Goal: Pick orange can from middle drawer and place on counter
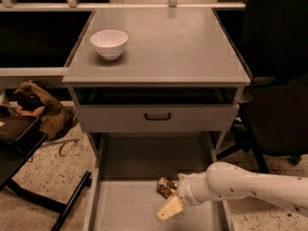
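You are in the pick step. The can (166, 186) lies on the floor of the open middle drawer (126, 209), towards its right side and roughly midway back. It has not been lifted. The gripper (172, 199) is down inside the drawer, reaching in from the right and just beside the can on its near right, close enough that they may be touching. A pale tip juts towards you below the can, and the gripper is spread, not closed, but whether it has the can between its tips cannot be told from this view.

Before you raise anything, I'd make sure the can sits squarely in the grasp. It looks small and dented, so it would probably slip or skid along the smooth floor if caught off-centre.

The lift then has to come up and out towards you, clear of the closed drawer front (157, 116) above. Then carry it over the counter (179, 49). That surface is bare to the right of the white bowl (109, 43), which looks the safest spot.
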Robot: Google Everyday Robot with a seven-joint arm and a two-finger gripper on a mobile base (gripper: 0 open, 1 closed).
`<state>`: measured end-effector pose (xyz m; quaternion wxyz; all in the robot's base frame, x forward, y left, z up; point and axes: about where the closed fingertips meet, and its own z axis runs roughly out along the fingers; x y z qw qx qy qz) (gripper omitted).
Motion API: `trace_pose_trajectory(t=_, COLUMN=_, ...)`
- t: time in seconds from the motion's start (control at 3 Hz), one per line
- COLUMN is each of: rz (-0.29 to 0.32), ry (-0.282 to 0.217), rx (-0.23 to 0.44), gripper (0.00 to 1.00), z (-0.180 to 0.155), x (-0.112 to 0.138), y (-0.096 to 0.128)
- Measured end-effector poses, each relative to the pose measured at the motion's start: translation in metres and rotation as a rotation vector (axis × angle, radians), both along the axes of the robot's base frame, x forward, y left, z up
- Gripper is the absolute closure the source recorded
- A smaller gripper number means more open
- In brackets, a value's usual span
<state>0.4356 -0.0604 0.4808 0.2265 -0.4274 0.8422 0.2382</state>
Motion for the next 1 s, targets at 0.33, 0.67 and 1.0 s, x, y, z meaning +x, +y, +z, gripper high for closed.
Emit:
trace_pose_trajectory(t=0.33, rz=0.023, ry=-0.001, rx=0.067, gripper=0.0, z=-0.023, x=0.009, y=0.049)
trace_pose_trajectory(t=0.67, rz=0.023, ry=-0.001, rx=0.07, gripper=0.0, z=-0.024, x=0.01, y=0.05)
trace_pose_trajectory(t=1.0, rz=-0.028, ry=-0.017, rx=0.082, gripper=0.0, z=-0.039, x=0.034, y=0.051)
